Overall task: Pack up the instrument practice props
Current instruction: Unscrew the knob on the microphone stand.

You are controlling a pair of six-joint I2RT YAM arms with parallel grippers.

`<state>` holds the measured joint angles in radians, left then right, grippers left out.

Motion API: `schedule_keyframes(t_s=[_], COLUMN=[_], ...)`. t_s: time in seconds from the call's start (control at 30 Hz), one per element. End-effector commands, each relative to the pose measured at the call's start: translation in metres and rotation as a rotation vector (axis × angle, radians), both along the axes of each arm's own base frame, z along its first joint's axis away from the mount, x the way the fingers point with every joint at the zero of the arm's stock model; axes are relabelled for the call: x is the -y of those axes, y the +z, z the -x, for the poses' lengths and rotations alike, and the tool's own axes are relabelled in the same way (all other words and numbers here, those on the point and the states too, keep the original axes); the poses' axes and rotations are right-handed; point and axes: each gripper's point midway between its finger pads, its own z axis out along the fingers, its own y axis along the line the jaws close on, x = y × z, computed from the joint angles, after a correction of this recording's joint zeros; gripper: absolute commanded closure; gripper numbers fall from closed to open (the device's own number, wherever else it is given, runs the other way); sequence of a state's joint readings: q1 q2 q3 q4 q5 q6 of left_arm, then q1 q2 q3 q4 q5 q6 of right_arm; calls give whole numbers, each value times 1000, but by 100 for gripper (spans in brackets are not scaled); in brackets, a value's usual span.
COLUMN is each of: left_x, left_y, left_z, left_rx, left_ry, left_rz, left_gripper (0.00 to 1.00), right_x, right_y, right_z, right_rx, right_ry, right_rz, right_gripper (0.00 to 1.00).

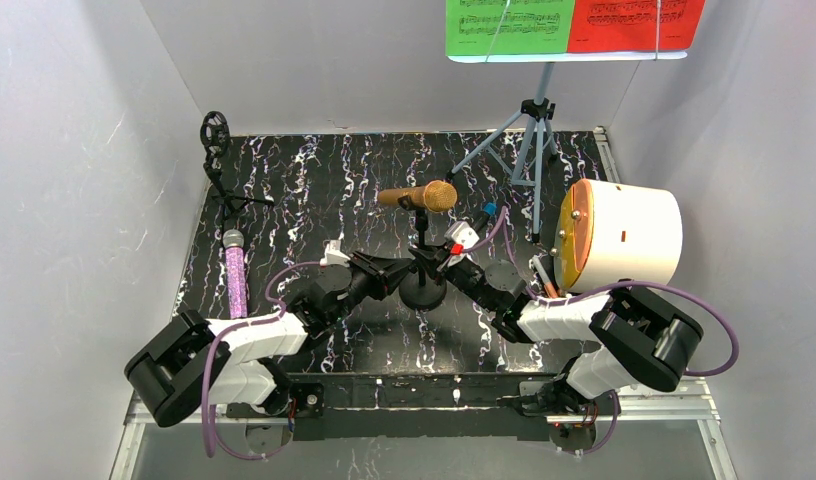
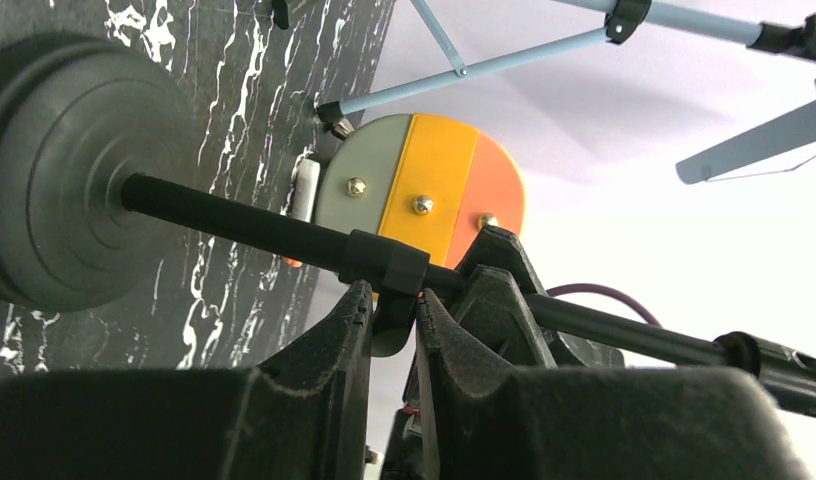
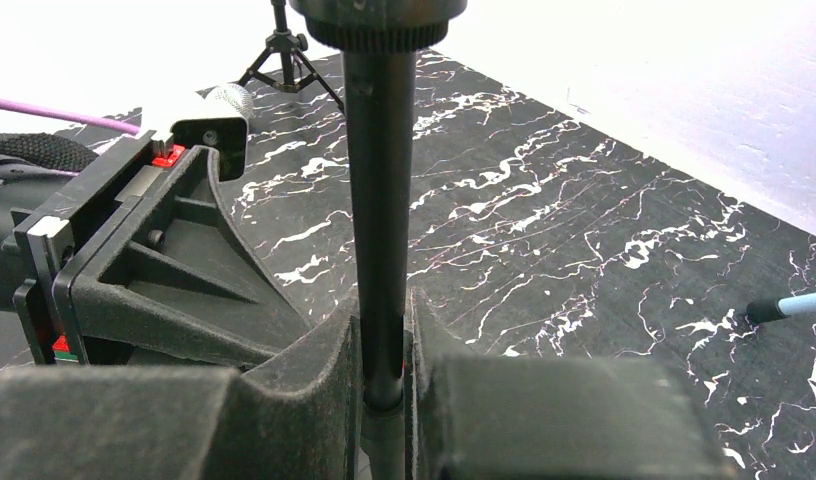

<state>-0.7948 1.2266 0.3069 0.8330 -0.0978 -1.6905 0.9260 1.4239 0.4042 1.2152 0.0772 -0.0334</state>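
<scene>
Now: 2 claws, 1 stand

Leftmost, the purple glitter microphone (image 1: 234, 277) lies flat on the black marbled mat (image 1: 314, 170). The left claw (image 2: 392, 305) is pinched together on the collar of the thin black round-based mic mount (image 1: 422, 290), which carries the gold microphone (image 1: 419, 196). The right claw (image 3: 384, 345) is clamped on the same pole. Farther right stands the pale blue tripod music rack (image 1: 537, 120).
</scene>
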Motion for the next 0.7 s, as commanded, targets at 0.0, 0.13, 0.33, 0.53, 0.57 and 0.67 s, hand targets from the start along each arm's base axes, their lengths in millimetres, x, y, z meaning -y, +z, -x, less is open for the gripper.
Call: schedule_keyframes(t_s=[0.0, 0.13, 0.33, 0.53, 0.57, 0.67], left_x=[1, 1, -10, -18, -21, -31], left_y=[19, 13, 7, 6, 5, 8], left_z=[-7, -7, -7, -7, -7, -10], left_rx=[-75, -37, 124, 318, 365, 524], left_ry=[54, 47, 39, -20, -28, -58], left_rz=[164, 107, -92, -367, -428, -620], left_gripper=[100, 97, 70, 48, 47, 45], right_x=[-4, -4, -4, -5, -5, -5], right_y=[13, 13, 13, 12, 12, 11], right_z=[-6, -6, -6, -7, -7, -7], right_rx=[40, 41, 41, 39, 38, 38], right_ry=[-19, -23, -22, -19, -19, -20], right_rz=[-17, -15, -14, -10, -8, -5], right_gripper=[99, 99, 99, 99, 99, 99])
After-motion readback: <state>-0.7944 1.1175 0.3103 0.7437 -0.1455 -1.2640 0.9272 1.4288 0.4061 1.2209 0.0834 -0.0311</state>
